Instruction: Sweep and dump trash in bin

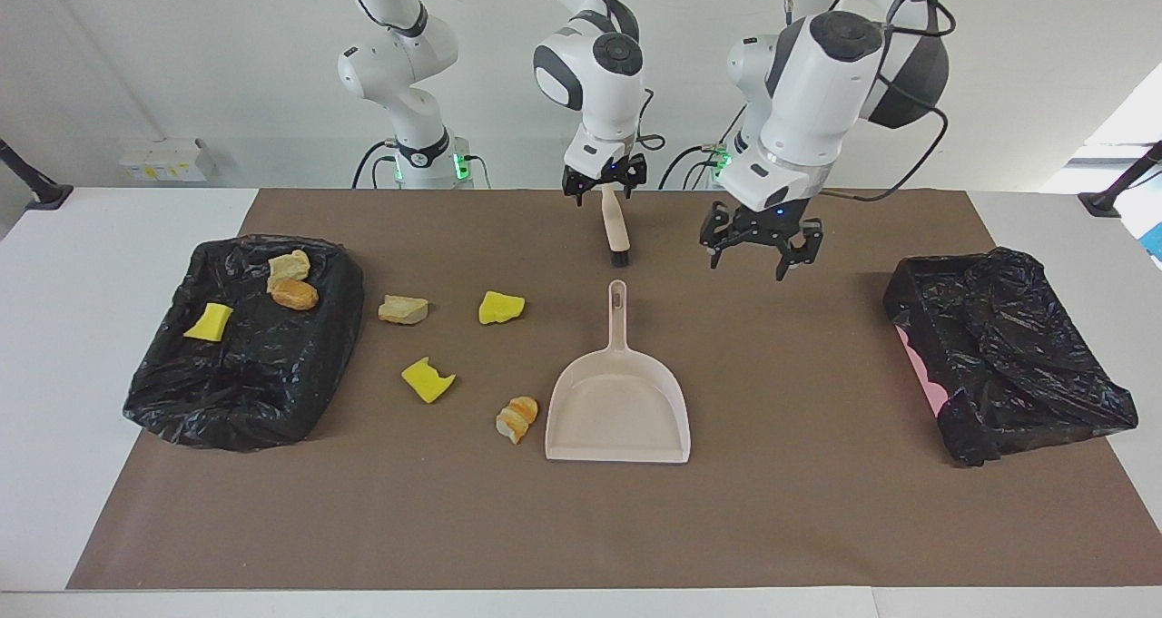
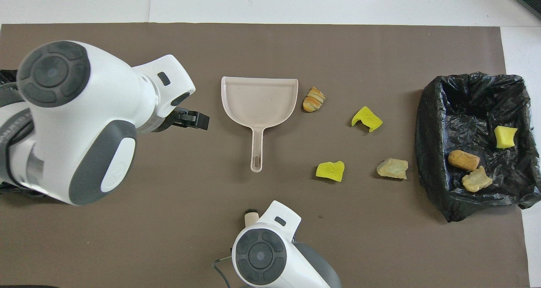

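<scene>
Four trash scraps lie on the brown mat: a tan chunk (image 1: 403, 309), two yellow bits (image 1: 501, 307) (image 1: 428, 379) and an orange bread piece (image 1: 517, 418) beside the beige dustpan (image 1: 617, 409). Three more scraps (image 1: 294, 294) lie in the black-lined bin (image 1: 245, 400) at the right arm's end. The dustpan's handle points toward the robots. My right gripper (image 1: 604, 187) is open around the brush (image 1: 615, 228), which hangs bristles down over the mat just nearer the robots than the handle. My left gripper (image 1: 761, 250) is open and empty, raised over the mat beside the handle.
A second black-lined bin (image 1: 1008, 364) stands at the left arm's end of the table. The brown mat (image 1: 581, 527) covers most of the table. In the overhead view the left arm's body (image 2: 84, 123) hides part of the mat.
</scene>
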### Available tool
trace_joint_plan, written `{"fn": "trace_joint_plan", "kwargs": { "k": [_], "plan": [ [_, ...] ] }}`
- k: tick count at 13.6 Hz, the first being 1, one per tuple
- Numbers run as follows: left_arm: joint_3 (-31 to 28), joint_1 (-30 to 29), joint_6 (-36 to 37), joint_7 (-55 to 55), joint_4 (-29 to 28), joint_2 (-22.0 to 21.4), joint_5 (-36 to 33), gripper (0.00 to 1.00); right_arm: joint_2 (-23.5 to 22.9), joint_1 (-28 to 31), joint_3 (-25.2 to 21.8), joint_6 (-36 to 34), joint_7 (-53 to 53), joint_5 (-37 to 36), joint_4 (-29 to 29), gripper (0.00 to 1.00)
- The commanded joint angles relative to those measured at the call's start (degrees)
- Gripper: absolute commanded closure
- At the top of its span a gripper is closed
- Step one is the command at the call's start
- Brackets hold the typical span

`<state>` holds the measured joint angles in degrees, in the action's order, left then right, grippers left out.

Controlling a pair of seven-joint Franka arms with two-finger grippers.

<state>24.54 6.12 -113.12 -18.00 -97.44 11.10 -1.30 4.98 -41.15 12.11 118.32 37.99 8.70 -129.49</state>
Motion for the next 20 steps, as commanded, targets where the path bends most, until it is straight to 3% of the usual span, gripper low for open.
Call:
{"fn": "trace_joint_plan", "kwargs": {
  "k": [1,3,6,8,11,15,17,19,20],
  "plan": [
    [3.2,1.1,-5.2,-8.6,-0.3,4.8,-5.2,0.00,3.5,-2.5,-0.2,2.4,2.4,1.8,-4.5,0.06],
    [6.4,1.4,-7.9,-15.4,-0.3,8.6,-11.2,0.00,2.8,-3.7,-0.2,4.7,3.6,1.8,-5.8,0.12],
    [7.8,2.1,-9.7,-20.8,-0.4,12.0,-13.7,0.00,1.1,-6.0,-0.2,7.4,4.6,2.6,-6.7,0.17],
    [8.2,4.4,-10.5,-28.8,-0.5,16.3,-21.8,0.00,0.1,-6.1,-0.2,8.8,5.4,2.6,-7.0,0.22],
    [9.0,4.5,-9.6,-31.0,-1.5,16.2,-22.8,0.00,-1.4,-7.4,-0.2,9.3,5.8,2.7,-7.0,0.27],
    [9.1,4.1,-9.1,-30.9,-1.5,15.4,-22.7,0.28,-3.1,-8.3,-0.2,10.7,6.3,2.7,-7.0,0.33],
    [9.3,4.1,-8.4,-30.8,-1.6,15.4,-22.7,0.55,-3.2,-8.3,-0.2,10.6,6.6,2.7,-7.0,0.46],
    [9.4,4.0,-7.2,-30.4,-1.5,14.9,-22.7,0.78,-3.5,-8.2,-0.2,10.1,6.6,2.7,-6.8,0.47],
    [9.4,3.8,-7.1,-30.0,-1.5,14.3,-22.7,0.86,-3.5,-8.1,-0.2,10.0,6.5,2.7,-6.8,0.64]
  ]
}}
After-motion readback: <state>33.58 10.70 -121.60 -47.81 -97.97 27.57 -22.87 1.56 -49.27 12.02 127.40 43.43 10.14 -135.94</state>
